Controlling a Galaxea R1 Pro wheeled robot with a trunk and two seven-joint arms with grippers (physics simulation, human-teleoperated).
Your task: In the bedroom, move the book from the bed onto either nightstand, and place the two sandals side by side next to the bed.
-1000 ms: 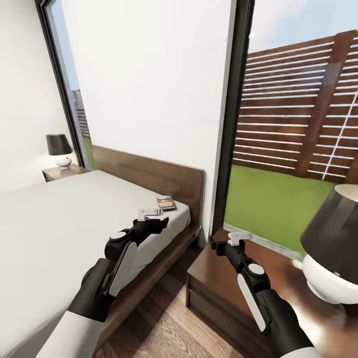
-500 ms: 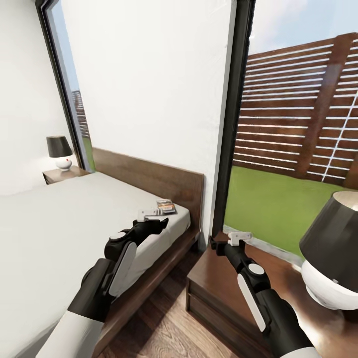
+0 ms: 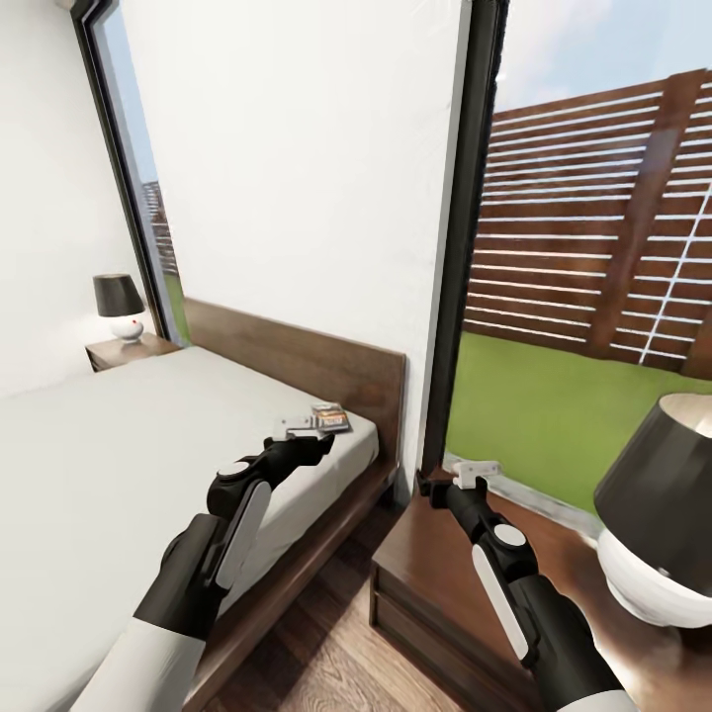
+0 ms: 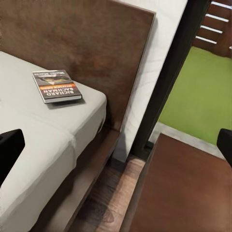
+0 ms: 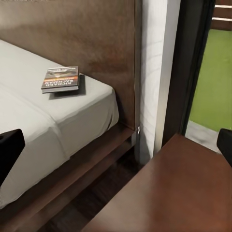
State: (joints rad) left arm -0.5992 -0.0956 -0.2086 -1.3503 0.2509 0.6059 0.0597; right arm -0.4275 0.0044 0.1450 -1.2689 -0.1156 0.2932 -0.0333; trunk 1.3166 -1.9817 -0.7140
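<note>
The book (image 3: 330,418) lies flat on the bed (image 3: 119,435), at the mattress corner by the dark headboard (image 3: 316,361). It also appears in the left wrist view as the book (image 4: 55,87), and in the right wrist view as the book (image 5: 61,79). My left gripper (image 3: 302,426) hovers open in the air, still well short of the book. My right gripper (image 3: 478,468) hangs open above the near nightstand (image 3: 435,554). The sandals are out of view.
A black-shaded lamp (image 3: 653,514) stands on the near nightstand at the right. A second nightstand (image 3: 124,348) with a lamp (image 3: 119,305) sits beyond the bed. A narrow strip of wood floor (image 3: 326,633) separates bed and nightstand. Tall glass (image 3: 593,247) faces lawn and fence.
The whole picture has shifted a little, so the camera moved. Both arms keep their pose. The book now shows closer to my left gripper's fingers.
</note>
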